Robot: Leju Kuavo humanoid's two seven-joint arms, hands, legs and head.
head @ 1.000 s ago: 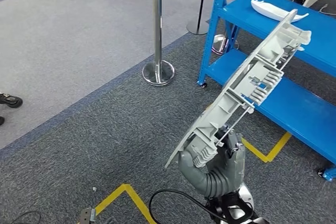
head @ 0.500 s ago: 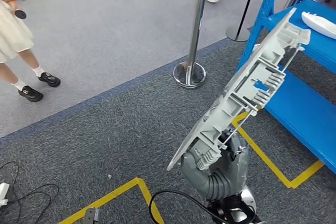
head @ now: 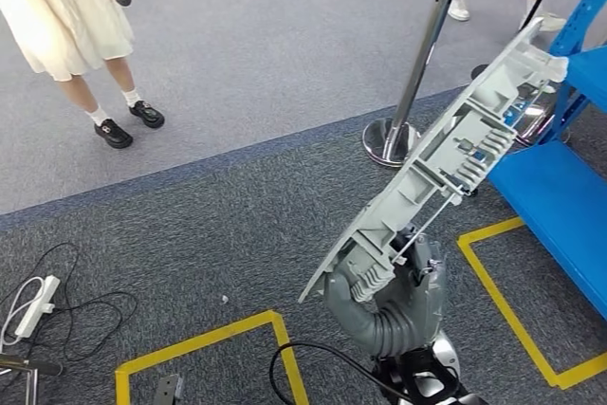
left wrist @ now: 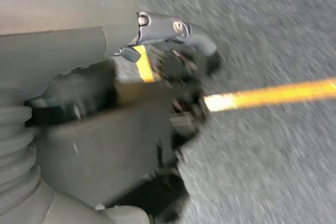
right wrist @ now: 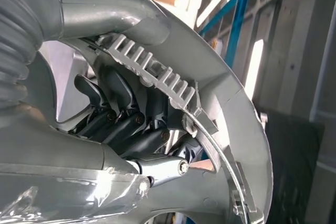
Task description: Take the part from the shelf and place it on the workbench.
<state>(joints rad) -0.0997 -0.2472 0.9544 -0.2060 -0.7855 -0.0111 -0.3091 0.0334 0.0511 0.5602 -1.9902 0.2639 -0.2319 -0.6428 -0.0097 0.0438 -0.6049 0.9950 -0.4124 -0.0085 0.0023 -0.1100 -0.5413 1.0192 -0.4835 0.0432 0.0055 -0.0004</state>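
The view has swung left — shelf (head: pixel 565 196) now at the right edge.

Floor: dark grey carpet (head: pixel 236 225) under and around the right hand (head: pixel 390 296), lighter grey carpet (head: pixel 272 54) farther out beyond it. Yellow tape lines (head: pixel 214 339) on the dark carpet left of the hand, another yellow outline (head: pixel 515 305) to its right. Blue shelf (head: pixel 565 206) stands on the floor right of the hand. Chrome post (head: pixel 412 78) with round base beyond the hand. White power strip (head: pixel 39 293) and black cables (head: pixel 93 305) far left. Person's black shoes (head: pixel 129 122) on the light carpet.
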